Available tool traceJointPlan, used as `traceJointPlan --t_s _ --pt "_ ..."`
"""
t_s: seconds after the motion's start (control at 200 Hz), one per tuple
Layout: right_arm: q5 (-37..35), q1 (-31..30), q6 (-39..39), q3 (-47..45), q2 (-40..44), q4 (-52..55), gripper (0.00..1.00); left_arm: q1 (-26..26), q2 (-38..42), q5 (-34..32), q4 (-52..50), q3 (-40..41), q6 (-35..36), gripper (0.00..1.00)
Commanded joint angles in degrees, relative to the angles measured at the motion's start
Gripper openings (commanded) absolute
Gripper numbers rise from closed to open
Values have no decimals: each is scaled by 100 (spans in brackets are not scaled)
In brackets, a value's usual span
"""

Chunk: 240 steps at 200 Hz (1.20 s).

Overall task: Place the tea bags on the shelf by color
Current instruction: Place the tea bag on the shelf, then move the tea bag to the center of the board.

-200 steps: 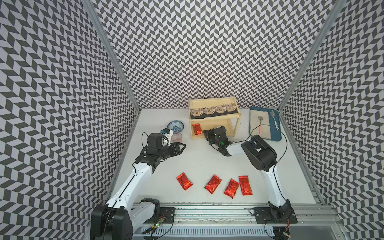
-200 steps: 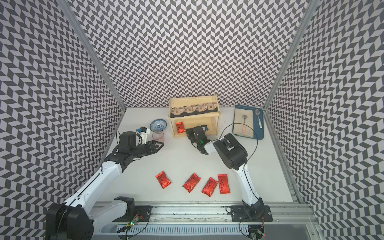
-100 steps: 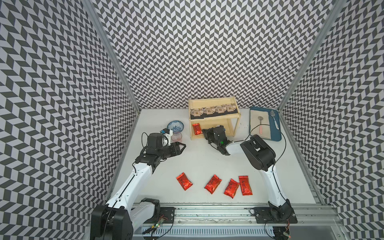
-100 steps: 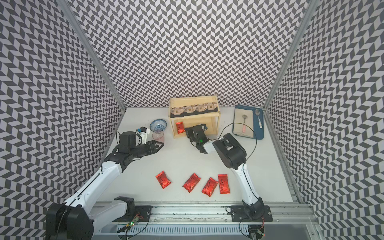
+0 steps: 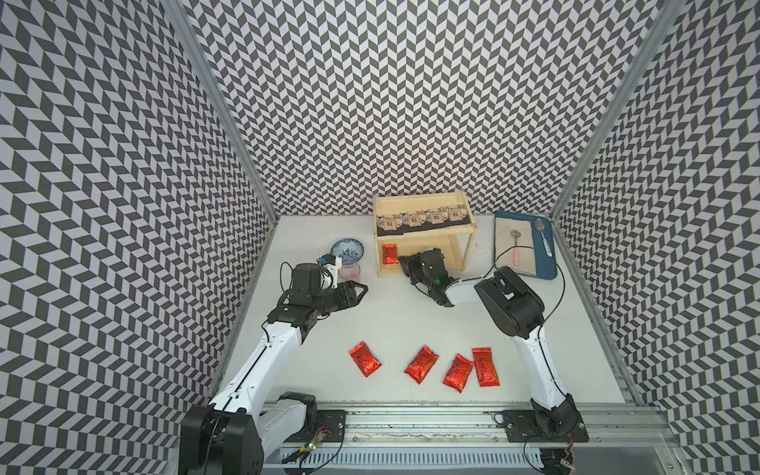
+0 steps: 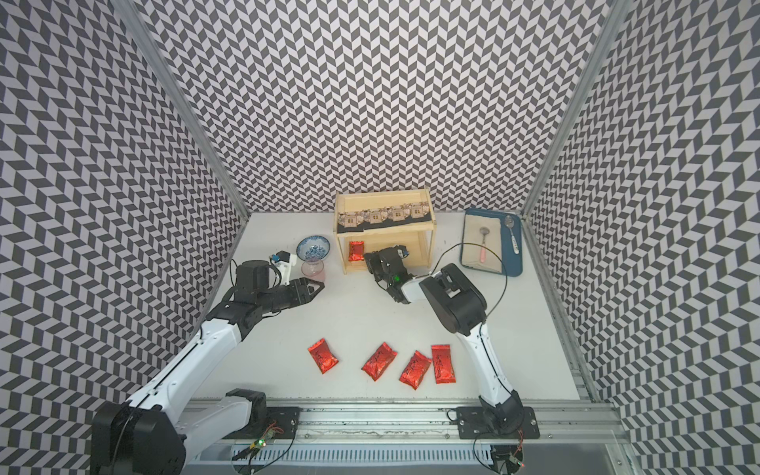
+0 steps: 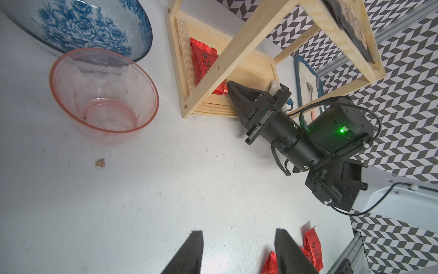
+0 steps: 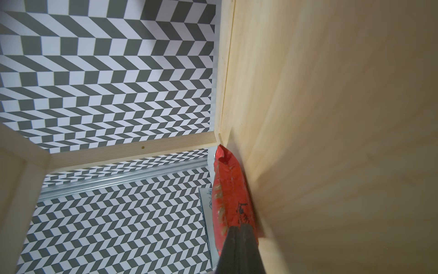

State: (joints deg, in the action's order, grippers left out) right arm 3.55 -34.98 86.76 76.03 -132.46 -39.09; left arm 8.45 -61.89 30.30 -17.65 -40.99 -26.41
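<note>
Reaching into the lower tier of the shelf (image 5: 425, 237), your right gripper (image 5: 401, 260) had its jaws pressed fully together. Its tip met the near end of the red tea bag (image 5: 388, 254) that lay flat on the bottom board by the tier's left front post. In the right wrist view the fingers (image 8: 233, 239) sat against the foil (image 8: 227, 189), but I could not tell you whether any of it was pinched between them. Your left gripper (image 5: 364, 290) was held over the left half of the desk, jaws standing apart with nothing between them, just in front of the pink glass bowl (image 5: 350, 271). That bowl touched the blue patterned bowl (image 5: 347, 251) behind it. The shelf stood at the middle of the desk's back edge, and both top views showed you the four black tea bags (image 6: 384, 216) lined up in a row along the front of its upper tier. Four loose red tea bags (image 5: 421, 364) lay in a ragged line near the desk's front edge. The leftmost was set apart, and the two nearest your right arm's base were just beside each other. In the desk's right back corner sat the blue tray (image 5: 549, 263) with two spoons (image 5: 516, 246) on it, well apart from both grippers
</note>
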Motion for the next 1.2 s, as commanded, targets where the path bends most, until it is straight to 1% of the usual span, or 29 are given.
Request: traceJointPlan --t_s 0.0,0.12,0.225,0.381,0.491,0.561,0.726,0.836,0.941,1.016,1.102,1.197 --pt "33 -44 -57 131 -139 -113 0 -53 1 72 51 -58 104 53" --pt "10 -35 -62 32 -81 -107 0 -52 0 72 51 -65 103 53" --pt "15 -13 -227 -98 97 -49 0 -62 2 72 51 -62 107 53" --pt "35 0 -809 -558 745 136 11 -66 -7 72 60 -56 101 53" --pt "79 -10 -1449 -1182 1529 315 19 -57 8 90 73 -32 73 54" --pt "154 -33 -2008 -1629 2127 486 23 2 76 66 127 31 6 54" --pt "223 -254 -3348 -2704 3593 1354 28 379 342 -107 452 395 -344 57" --pt "118 -531 -4157 -3308 4375 1835 29 612 364 -234 626 636 -583 57" --pt "-19 -725 -4917 -3636 5053 2348 29 834 304 -358 728 733 -722 58" --pt "15 -770 -5322 -3844 5475 2582 29 983 199 -435 736 733 -783 59" --pt "227 -797 -5742 -4123 5899 2642 31 1121 83 -493 729 705 -843 60" --pt "233 -880 -6110 -4350 6302 2856 34 1274 80 -590 884 817 -956 62"
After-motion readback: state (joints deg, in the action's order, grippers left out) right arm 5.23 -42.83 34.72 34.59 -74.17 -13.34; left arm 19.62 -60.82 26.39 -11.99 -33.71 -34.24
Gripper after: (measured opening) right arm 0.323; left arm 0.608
